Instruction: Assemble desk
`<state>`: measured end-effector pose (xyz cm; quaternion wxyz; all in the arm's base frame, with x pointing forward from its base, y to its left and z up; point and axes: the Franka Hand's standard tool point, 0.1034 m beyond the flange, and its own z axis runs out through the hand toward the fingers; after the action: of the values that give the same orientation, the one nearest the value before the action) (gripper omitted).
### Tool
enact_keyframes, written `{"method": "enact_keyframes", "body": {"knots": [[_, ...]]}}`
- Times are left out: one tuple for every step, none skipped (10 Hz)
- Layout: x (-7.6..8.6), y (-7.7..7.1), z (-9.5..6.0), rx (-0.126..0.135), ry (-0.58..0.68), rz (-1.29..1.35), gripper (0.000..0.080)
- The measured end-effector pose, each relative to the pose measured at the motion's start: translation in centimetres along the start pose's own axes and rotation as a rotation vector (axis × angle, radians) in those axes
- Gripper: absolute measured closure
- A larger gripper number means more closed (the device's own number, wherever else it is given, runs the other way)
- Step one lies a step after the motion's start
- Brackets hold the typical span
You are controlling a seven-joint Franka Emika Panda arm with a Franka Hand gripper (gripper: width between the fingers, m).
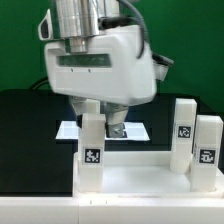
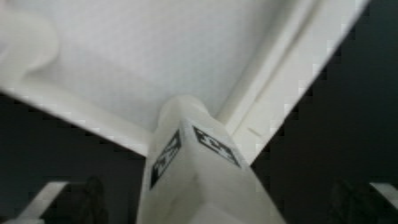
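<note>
The white desk top point(image 1: 140, 185) lies flat at the front. It fills the far part of the wrist view point(image 2: 160, 50), with a raised rim. One tagged white leg point(image 1: 92, 142) stands upright at the top's corner on the exterior view's left. Another leg, behind it, shows in the wrist view point(image 2: 199, 160), running between the fingers. My gripper point(image 1: 102, 116) is down around this rear leg's upper end. In the wrist view my gripper point(image 2: 228, 205) is open, with a dark gap between the leg and each finger. Two more tagged legs point(image 1: 185, 128) point(image 1: 208, 150) stand upright on the top's right side.
The marker board point(image 1: 68, 130) lies on the black table behind the desk top, partly hidden by the gripper and leg. A green wall stands behind. The arm's large white body point(image 1: 100, 50) fills the upper middle of the exterior view.
</note>
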<state>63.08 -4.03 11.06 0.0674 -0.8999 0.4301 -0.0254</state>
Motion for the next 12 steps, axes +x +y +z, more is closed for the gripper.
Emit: {"method": "enact_keyframes", "body": {"knots": [[0.06, 0.05, 0.00, 0.001, 0.000, 0.000, 0.0156], [0.11, 0.10, -0.01, -0.001, 0.001, -0.086, 0.0156], [0.12, 0.11, -0.01, -0.001, 0.001, -0.152, 0.0151], [0.26, 0.10, -0.05, -0.013, 0.014, -0.293, 0.0150], [0.45, -0.04, -0.08, -0.038, 0.038, -0.534, 0.0150], [0.30, 0.05, 0.27, -0.061, 0.032, -0.786, 0.0150], [0.33, 0.16, 0.59, -0.067, 0.025, -0.891, 0.0150], [0.36, 0.13, 0.51, -0.067, 0.026, -0.885, 0.0235], [0.36, 0.14, 0.52, -0.067, 0.027, -0.873, 0.0371], [0.33, 0.12, 0.54, -0.064, 0.027, -0.838, 0.0371], [0.52, 0.27, 0.50, -0.064, 0.032, -0.734, 0.0512], [0.70, 0.28, 0.41, -0.059, 0.042, -0.618, 0.0512]]}}
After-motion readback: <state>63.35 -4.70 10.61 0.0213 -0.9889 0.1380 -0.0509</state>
